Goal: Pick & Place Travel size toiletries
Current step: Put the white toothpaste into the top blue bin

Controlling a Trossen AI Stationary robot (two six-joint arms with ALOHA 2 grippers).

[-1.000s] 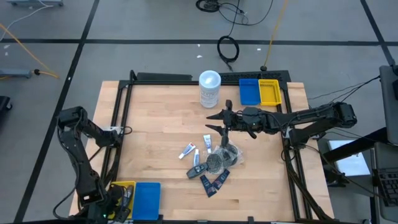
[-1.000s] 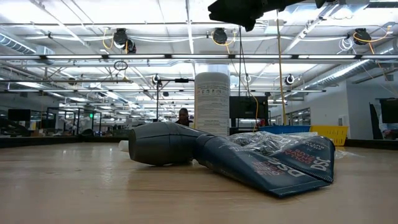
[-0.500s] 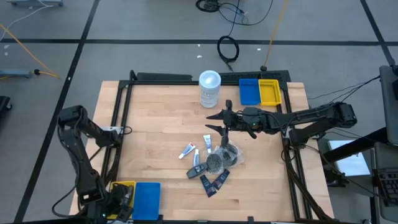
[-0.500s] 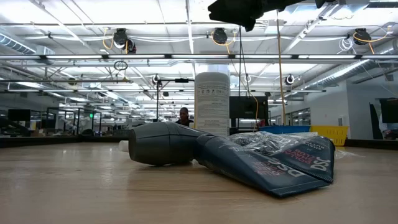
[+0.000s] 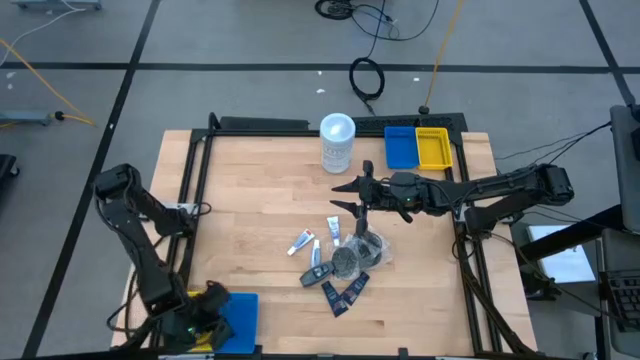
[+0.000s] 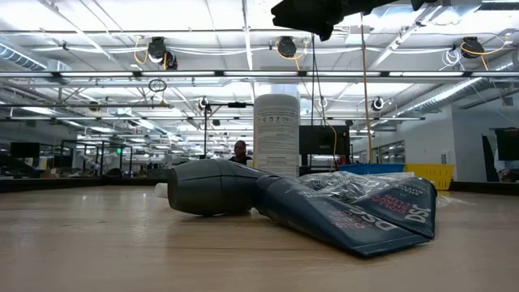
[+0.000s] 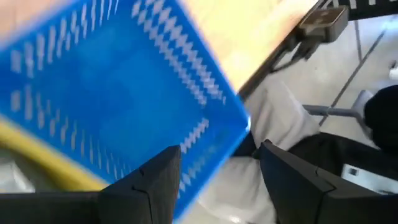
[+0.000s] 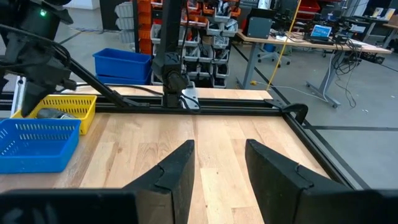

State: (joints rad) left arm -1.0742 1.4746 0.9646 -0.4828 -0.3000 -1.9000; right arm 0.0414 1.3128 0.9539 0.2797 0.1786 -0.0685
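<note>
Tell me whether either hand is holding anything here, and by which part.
Nothing is held. The right hand hangs open above the table, beside the toiletries. The left hand is open and empty over the blue bin at the table's corner.

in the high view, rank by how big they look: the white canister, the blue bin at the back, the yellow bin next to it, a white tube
1. Blue bin and white canister: too close to rank.
2. Yellow bin, about the blue bin's length, slightly narrower.
3. White tube, clearly smallest.

Right gripper [image 5: 343, 196] hovers open just beyond the cluster of small toiletries [image 5: 336, 262] mid wooden table [image 5: 250, 200], tall white translucent canister [image 5: 337, 142] behind; left gripper [image 5: 205, 318] low over the near blue bin [image 5: 237, 320].
</note>
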